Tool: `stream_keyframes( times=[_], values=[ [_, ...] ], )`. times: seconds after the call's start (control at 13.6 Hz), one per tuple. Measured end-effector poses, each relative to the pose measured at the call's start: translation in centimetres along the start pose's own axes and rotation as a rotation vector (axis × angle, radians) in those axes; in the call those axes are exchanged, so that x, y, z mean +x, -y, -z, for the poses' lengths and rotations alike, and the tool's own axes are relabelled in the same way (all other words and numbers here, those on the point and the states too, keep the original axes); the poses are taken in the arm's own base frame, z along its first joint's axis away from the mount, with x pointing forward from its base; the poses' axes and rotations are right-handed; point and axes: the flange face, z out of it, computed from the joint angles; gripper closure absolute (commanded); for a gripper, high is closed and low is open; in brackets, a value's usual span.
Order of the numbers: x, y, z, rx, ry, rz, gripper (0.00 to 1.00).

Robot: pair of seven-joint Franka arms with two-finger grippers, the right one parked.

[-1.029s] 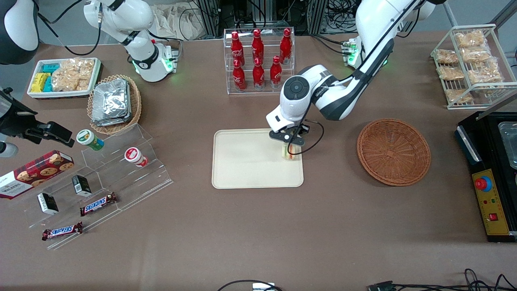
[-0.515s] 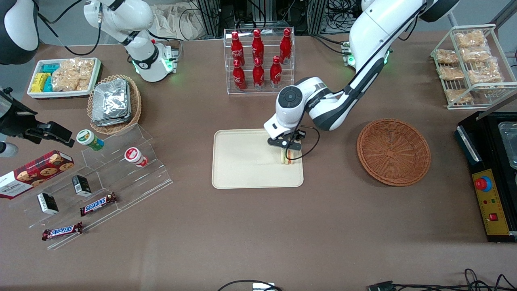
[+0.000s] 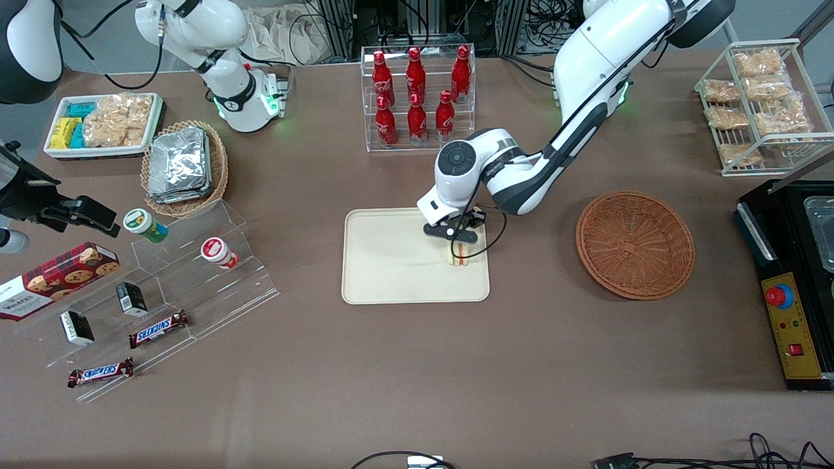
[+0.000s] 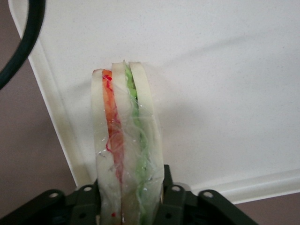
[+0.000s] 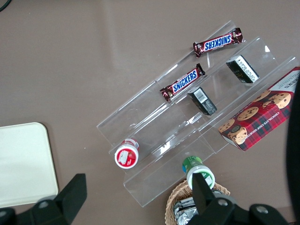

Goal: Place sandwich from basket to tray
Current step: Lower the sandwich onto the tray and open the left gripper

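Note:
The sandwich (image 3: 459,254), a wrapped wedge of pale bread with orange, red and green layers, stands on the cream tray (image 3: 391,260), near the tray's edge toward the basket. My gripper (image 3: 457,242) is opening to let go of the sandwich (image 4: 125,140), one black finger (image 4: 176,201) beside each bread face. In the left wrist view the tray (image 4: 225,84) fills the background under the wedge. The reddish-brown wicker basket (image 3: 634,244) sits apart, toward the working arm's end, with nothing in it.
A clear rack of red cola bottles (image 3: 417,91) stands farther from the front camera than the tray. A tan basket of foil packets (image 3: 184,166), a clear stepped stand (image 3: 163,280) with snacks, a wire rack (image 3: 759,104) and a black control box (image 3: 791,280) surround the work area.
The gripper has lowered the sandwich onto the tray, near the tray's edge toward the basket. It is opening to let go of the sandwich.

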Motion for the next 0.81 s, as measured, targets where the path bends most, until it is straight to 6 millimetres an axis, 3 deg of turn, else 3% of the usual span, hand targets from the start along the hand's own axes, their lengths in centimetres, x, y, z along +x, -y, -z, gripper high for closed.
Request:
stream_keyframes(
  times=[0.29, 0.51, 0.81],
  values=[
    [0.9, 0.2, 0.7, -0.005, -0.014, 0.03, 0.0],
    [3.3, 1.1, 3.1, 0.023, -0.021, 0.073, 0.0],
    [8.1, 5.5, 7.9, 0.037, -0.019, 0.204, 0.0]
  ],
)
